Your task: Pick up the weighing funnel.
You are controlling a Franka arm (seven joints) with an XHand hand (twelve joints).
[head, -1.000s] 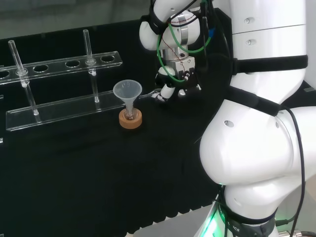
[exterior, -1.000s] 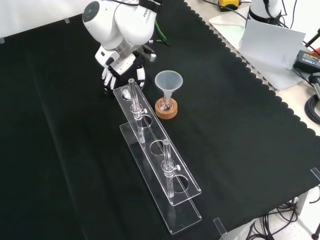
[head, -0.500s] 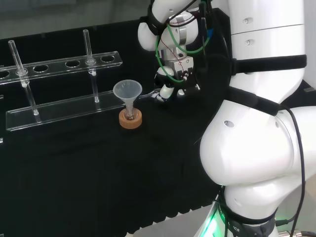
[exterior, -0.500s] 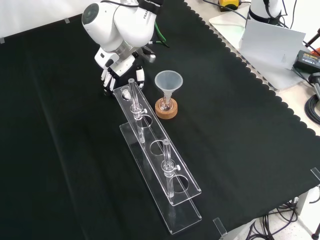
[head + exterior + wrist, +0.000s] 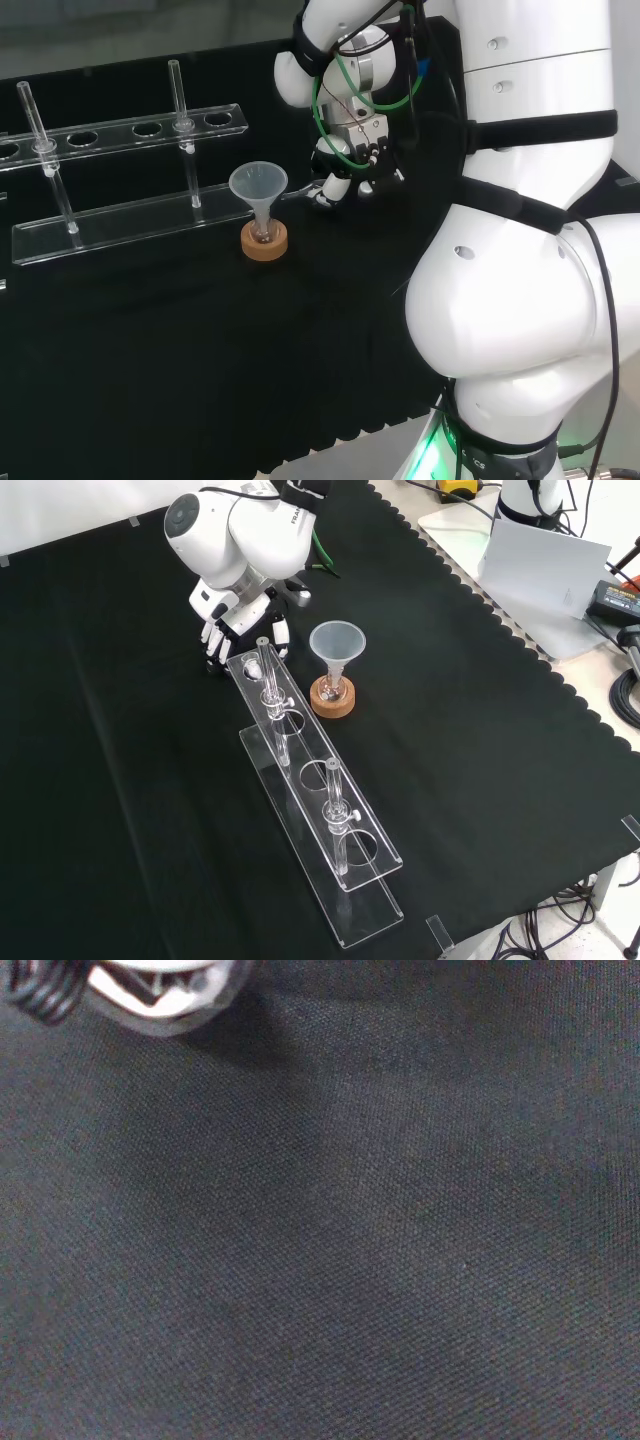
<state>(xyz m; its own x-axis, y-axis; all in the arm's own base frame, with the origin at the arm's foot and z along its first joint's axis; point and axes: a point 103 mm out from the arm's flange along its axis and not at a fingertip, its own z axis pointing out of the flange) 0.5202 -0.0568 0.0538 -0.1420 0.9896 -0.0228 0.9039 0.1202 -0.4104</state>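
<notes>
Your hand (image 5: 347,165) is down close to the tabletop (image 5: 150,350). Its fingers (image 5: 338,186) look curled on the weighing funnel (image 5: 308,192), which sticks out toward the big funnel (image 5: 258,185). You are not lifting it.

The funnel (image 5: 337,640) stands mouth up over a cork ring (image 5: 335,704), beside a clear tube rack (image 5: 303,748).

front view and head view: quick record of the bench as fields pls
hand: close to the cloth, by the rack's far end
weighing funnel: probably the faint clear piece beside the hand; held or not, unclear
funnel: upright, stem in a small flask on a cork ring
rack: clear, two tubes standing in it
cloth: black
</notes>
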